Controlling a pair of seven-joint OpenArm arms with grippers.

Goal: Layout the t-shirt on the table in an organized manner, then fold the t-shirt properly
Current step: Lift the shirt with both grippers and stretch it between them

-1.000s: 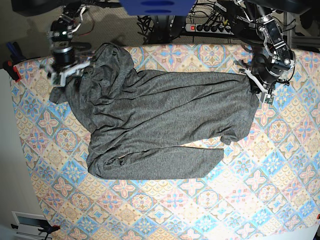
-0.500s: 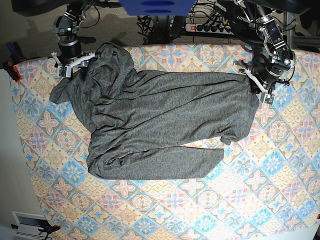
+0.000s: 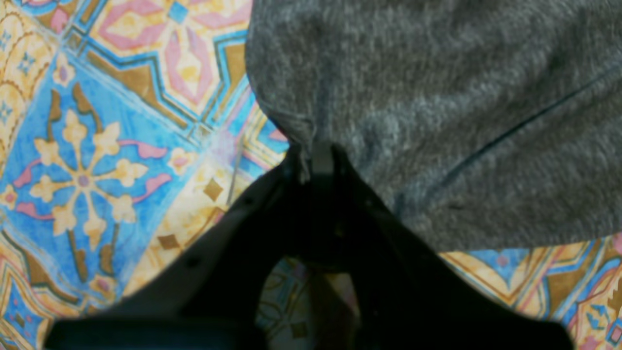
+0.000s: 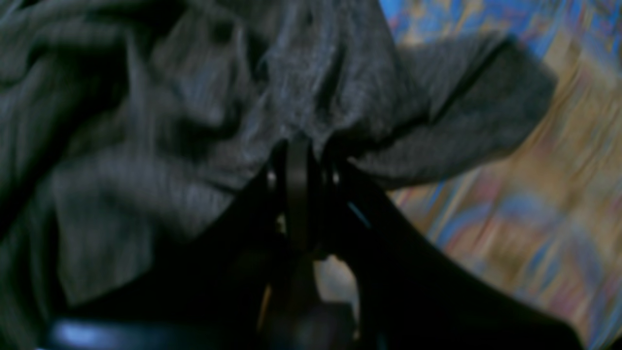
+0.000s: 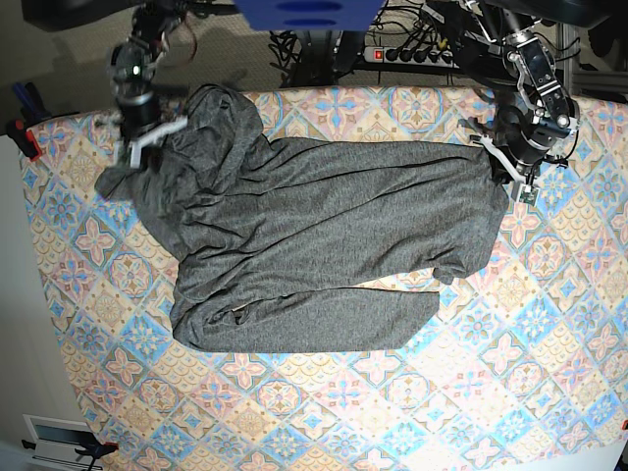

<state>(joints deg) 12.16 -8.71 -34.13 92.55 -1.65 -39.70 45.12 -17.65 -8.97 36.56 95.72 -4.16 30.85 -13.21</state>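
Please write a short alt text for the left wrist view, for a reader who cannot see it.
The left gripper, dark and seen from above, is shut on the edge of the grey t-shirt. The shirt lies on the table, whose cloth has blue, pink and cream floral tiles.

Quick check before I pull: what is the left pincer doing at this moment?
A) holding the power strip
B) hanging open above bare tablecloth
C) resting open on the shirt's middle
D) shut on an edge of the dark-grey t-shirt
D: in the left wrist view the left pincer is closed, with a fold at the edge of the heathered dark-grey fabric t-shirt pinched between its tips, above the pastel tile-patterned tablecloth.
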